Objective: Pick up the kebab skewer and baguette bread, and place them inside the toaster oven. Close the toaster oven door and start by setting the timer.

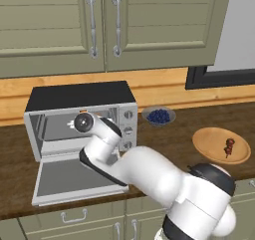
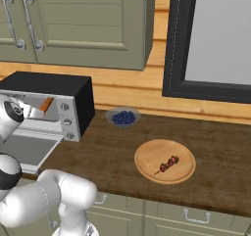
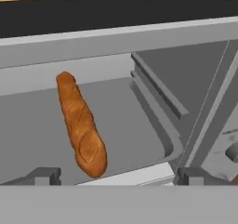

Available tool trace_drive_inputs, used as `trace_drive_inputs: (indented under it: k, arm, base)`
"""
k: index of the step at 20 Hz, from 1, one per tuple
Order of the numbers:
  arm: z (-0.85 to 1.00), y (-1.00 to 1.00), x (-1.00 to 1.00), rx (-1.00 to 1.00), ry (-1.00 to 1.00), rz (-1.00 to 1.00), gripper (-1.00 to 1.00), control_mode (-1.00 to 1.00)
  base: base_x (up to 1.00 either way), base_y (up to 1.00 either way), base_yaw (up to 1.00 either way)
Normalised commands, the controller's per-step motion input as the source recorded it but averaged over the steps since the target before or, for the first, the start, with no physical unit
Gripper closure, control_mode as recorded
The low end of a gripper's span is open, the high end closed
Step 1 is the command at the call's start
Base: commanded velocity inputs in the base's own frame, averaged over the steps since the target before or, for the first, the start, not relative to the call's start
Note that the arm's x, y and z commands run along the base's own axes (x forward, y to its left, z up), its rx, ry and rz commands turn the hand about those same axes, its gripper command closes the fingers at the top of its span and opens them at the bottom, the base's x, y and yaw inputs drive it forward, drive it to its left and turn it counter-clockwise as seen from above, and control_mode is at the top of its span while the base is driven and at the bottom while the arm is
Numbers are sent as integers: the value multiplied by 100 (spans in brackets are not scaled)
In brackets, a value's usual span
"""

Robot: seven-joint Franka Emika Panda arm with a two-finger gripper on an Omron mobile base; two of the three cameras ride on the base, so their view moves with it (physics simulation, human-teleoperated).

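The toaster oven (image 1: 79, 97) stands on the counter with its door (image 1: 64, 177) dropped open and flat. The orange-brown baguette bread (image 3: 81, 125) lies on the oven's raised tray, left of centre in the hand view, pointing toward the back wall. My gripper (image 3: 120, 175) is open at the oven's mouth, just in front of the loaf's near end, with its fingertips (image 3: 44, 174) wide apart and nothing between them. The kebab skewer (image 1: 229, 147) (image 2: 167, 164) rests on a round wooden plate (image 1: 211, 137) to the right of the oven.
A small bowl of blueberries (image 1: 158, 116) (image 2: 122, 117) sits between the oven and the plate (image 2: 147, 154). The knob panel (image 1: 128, 127) is on the oven's right side. Wall cabinets (image 1: 99, 25) hang overhead, and a dark-framed window (image 2: 211, 44) is at the right.
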Motion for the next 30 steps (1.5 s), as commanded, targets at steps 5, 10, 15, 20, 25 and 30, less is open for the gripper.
trace_drive_inputs:
  k: [5, 10, 15, 20, 25, 30]
  arm:
    - [31, -69, -72, 0, 4, 0, -100, -100]
    - [50, -78, -62, 0, 21, 0, -100, -100]
    - [31, -89, -49, 0, 28, 0, -100, -100]
    - [14, -93, -46, 0, 26, 0, -100, -100]
    - [1, -100, -30, 0, 21, -3, -100, -100]
    - [0, -100, -16, 0, 16, -8, -100, -100]
  base:
    - [0, 0, 0]
    - [0, 0, 0]
    - [0, 0, 0]
    - [0, 0, 0]
    - [0, 0, 0]
    - [0, 0, 0]
